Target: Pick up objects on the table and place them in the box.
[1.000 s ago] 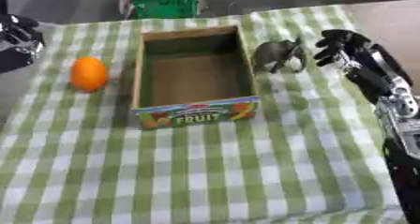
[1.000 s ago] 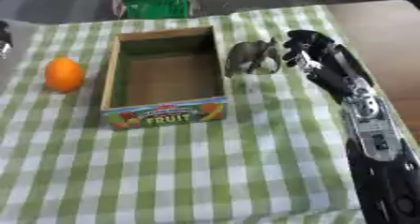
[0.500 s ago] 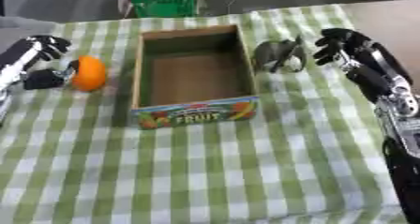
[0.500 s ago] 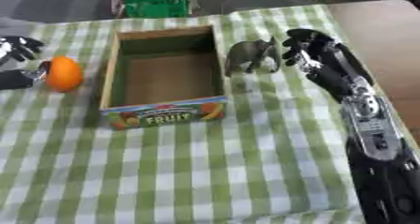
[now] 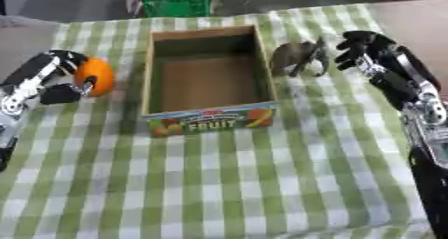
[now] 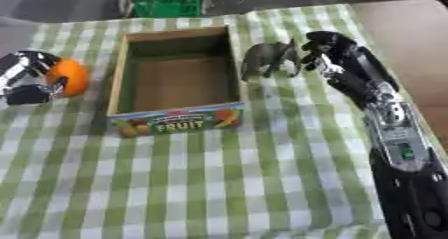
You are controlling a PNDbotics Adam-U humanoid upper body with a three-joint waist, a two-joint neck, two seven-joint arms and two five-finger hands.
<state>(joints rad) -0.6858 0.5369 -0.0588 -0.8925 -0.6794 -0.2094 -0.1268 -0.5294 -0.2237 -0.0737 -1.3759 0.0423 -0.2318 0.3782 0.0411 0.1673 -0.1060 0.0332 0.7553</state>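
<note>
So the big change is on the left: a second ago the left hand [image 5: 44, 80] was just sitting up at the view's edge, well clear of the orange [image 5: 94, 76], and now it's wrapping around it. Its fingers are curling over the top and far side of the fruit while the thumb is tucking in from below, so it's closing on the orange, though the fruit is looking like it's still sitting on the cloth [image 5: 227, 183], not lifted yet. My read is that the pick is basically starting, and the next bit is lifting it and carrying it right, over the box [image 5: 207, 78] wall.

Meanwhile the right hand [image 6: 337, 55] isn't really doing anything different. It's hovering just beside the elephant [image 6: 269, 58], fingers bent but holding nothing, and it's not actually touching the toy, only close to it.

Materials-wise: the orange is looking smooth, round and glossy, so it's probably going to roll if it slips out. The elephant is a grey figurine, standing upright on its legs just to the right of the box, looking like hard plastic or rubber with lots of bumpy shape to grab. The box is a shallow open rectangle, brown cardboard or wood inside, with a printed FRUIT label on the near wall, and it's sitting empty right now. The cloth is a soft green-and-white check, lying a bit wrinkled over the table.
</note>
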